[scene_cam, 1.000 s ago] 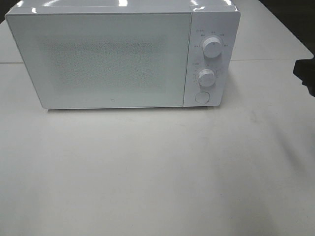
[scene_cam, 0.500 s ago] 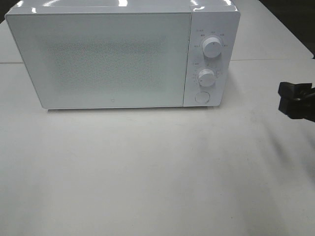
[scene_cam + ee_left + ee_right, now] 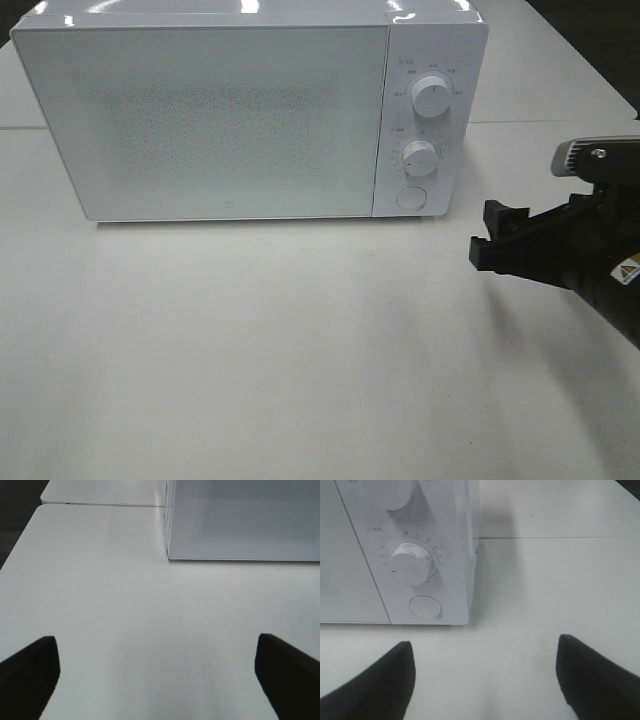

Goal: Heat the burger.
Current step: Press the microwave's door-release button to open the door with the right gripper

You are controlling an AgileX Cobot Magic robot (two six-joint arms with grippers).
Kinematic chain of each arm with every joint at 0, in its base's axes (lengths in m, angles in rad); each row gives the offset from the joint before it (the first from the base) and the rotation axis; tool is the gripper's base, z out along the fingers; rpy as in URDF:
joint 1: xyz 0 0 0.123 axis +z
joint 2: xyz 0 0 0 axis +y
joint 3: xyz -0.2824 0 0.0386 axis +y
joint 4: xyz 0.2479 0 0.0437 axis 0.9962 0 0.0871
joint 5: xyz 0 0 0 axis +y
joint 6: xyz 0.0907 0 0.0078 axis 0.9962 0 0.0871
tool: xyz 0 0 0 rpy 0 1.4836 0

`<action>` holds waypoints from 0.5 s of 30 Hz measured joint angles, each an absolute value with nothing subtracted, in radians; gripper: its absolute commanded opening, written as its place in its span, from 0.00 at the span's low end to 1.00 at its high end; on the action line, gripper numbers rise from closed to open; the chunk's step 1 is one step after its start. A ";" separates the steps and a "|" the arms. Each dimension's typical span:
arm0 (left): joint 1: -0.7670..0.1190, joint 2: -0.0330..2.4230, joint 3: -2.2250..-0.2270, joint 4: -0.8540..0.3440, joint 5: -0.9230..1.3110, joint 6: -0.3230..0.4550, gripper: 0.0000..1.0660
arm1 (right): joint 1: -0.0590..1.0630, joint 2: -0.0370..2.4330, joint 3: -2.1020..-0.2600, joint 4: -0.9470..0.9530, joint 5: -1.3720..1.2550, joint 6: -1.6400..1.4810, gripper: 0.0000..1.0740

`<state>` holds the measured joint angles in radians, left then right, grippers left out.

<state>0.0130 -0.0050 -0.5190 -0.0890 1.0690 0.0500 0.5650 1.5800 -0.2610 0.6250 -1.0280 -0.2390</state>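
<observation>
While its jaws gape, the right gripper [image 3: 486, 238] faces the microwave [image 3: 230, 120].

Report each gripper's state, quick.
Left gripper: open, holding nothing.
Right gripper: open, holding nothing.

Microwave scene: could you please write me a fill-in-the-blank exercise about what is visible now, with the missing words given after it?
1. The white microwave has its door ____.
2. On its panel, ____ knobs sit above a round button.
3. The right gripper is ____ and holds nothing.

Missing words: closed; two; open
</observation>
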 measured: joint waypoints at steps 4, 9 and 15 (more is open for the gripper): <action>0.013 -0.005 -0.519 -0.089 1.069 0.050 0.92 | 0.621 1.615 -0.298 0.677 -1.032 -0.265 0.71; 0.013 -0.005 -0.519 -0.089 1.069 0.050 0.92 | 0.694 1.672 -0.378 0.742 -1.040 -0.289 0.70; 0.013 -0.005 -0.519 -0.089 1.069 0.050 0.92 | 0.700 1.706 -0.413 0.748 -1.028 -0.289 0.70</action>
